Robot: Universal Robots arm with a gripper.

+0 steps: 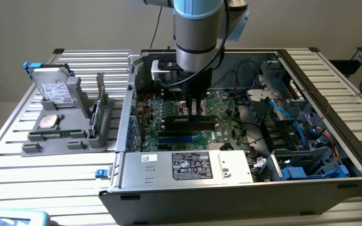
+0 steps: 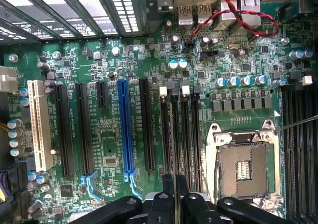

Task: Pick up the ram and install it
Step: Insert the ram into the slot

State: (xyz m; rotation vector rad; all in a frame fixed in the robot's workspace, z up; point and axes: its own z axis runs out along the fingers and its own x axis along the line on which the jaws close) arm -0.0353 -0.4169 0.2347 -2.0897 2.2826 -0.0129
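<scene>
The ram, a long thin dark-green stick, stands on edge along the memory slots of the motherboard inside the open computer case. My gripper comes straight down on the stick's middle and is shut on it. In the wrist view the two black fingers of the gripper sit close together right over the slot row. The stick is edge-on between them and hard to make out.
A grey holder on the slatted table holds a silver drive with blue clips, a square processor chip and a thin upright board. The power supply, cables and the empty processor socket crowd the slots.
</scene>
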